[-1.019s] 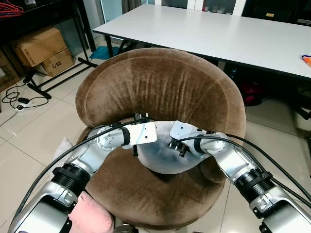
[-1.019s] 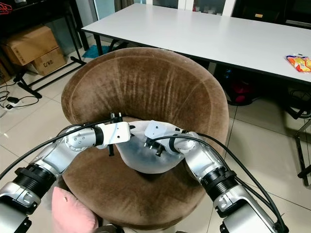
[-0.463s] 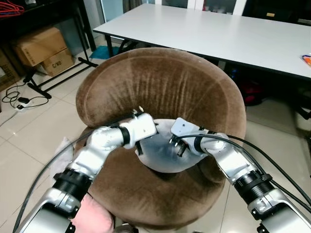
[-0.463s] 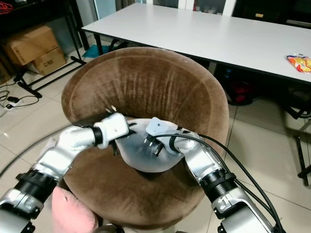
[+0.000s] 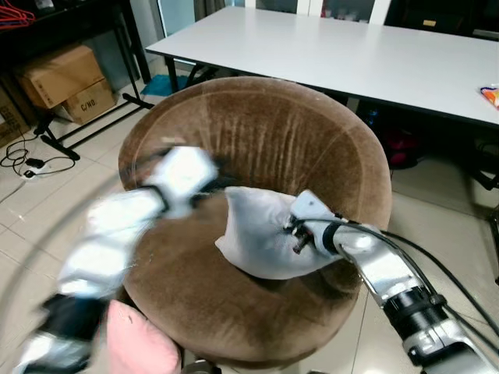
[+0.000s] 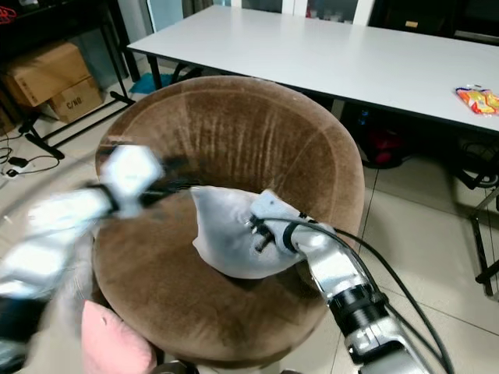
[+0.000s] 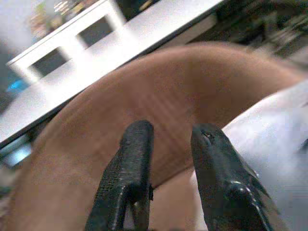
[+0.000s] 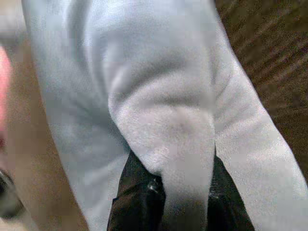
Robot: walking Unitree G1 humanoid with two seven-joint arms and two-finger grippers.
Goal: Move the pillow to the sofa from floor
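Right wrist view has our right hand (image 8: 163, 192) pinching a fold of the white pillow (image 5: 261, 234), which rests on the brown sofa (image 5: 257, 140) seat. Our left hand (image 7: 168, 163) is parted, empty and blurred. If we pull back while gripping, we could drag the pillow off.

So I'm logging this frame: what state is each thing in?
White pillow: on the chair seat, leaning against the backrest, a fold pinched.
Right claw: shut on white pillow.
Left claw: open, holding nothing, blurred.
Brown chair: upright.
Pink pillow: on the floor.
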